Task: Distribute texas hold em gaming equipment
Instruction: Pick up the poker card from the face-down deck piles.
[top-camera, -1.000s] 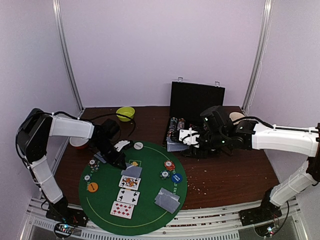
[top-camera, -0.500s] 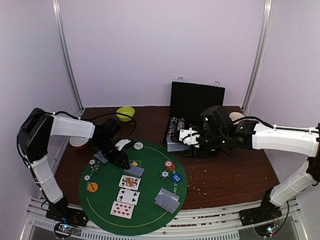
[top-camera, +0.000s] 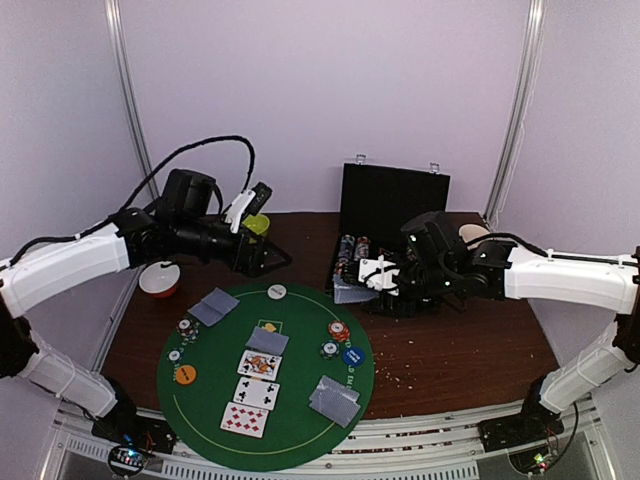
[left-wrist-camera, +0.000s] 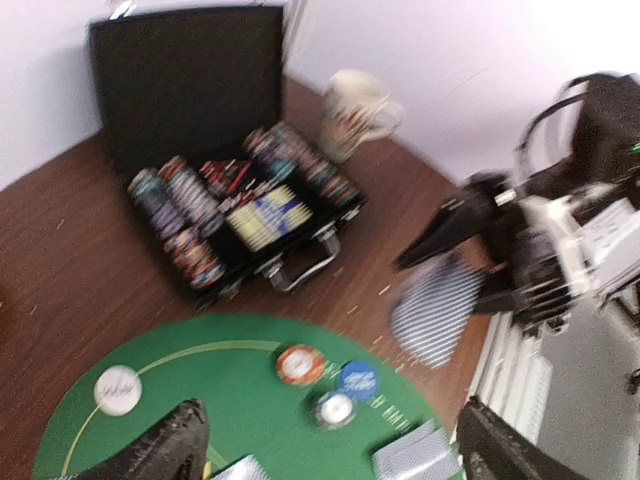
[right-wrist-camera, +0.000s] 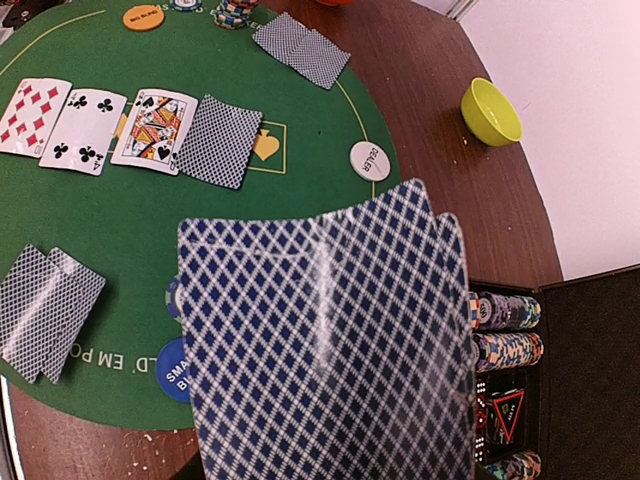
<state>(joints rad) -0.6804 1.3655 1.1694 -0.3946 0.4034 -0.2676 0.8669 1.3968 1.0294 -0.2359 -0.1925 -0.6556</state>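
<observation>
I am looking down at a dark wooden table (top-camera: 450, 350) with a round green felt mat (top-camera: 300, 425) near its front edge. My left gripper (left-wrist-camera: 332, 412) hangs in the air above the far left of the mat, its jaws spread wide with nothing between them. My right gripper (top-camera: 375, 275) hovers just in front of an open black case (top-camera: 392, 200) at the back of the table. It is closed on a deck of blue-backed cards (right-wrist-camera: 330, 350), which fills the right wrist view and hides the fingers. On the mat, three face-up cards (top-camera: 256, 393) lie in a line with one face-down card (top-camera: 267, 341) at its far end. A face-down pair (top-camera: 213, 306) sits at the far left of the mat, and another face-down pair (top-camera: 334, 400) sits at the near right. A white dealer button (top-camera: 277, 291) lies at the far rim, an orange button (top-camera: 185, 374) at the left, and a blue button (top-camera: 352, 355) at the right beside two small chips (top-camera: 339, 330). A short chip stack (top-camera: 187, 327) stands at the left edge. Rows of chips (left-wrist-camera: 185, 225) fill the case. A lime-green bowl (right-wrist-camera: 491, 112) sits behind the mat.
</observation>
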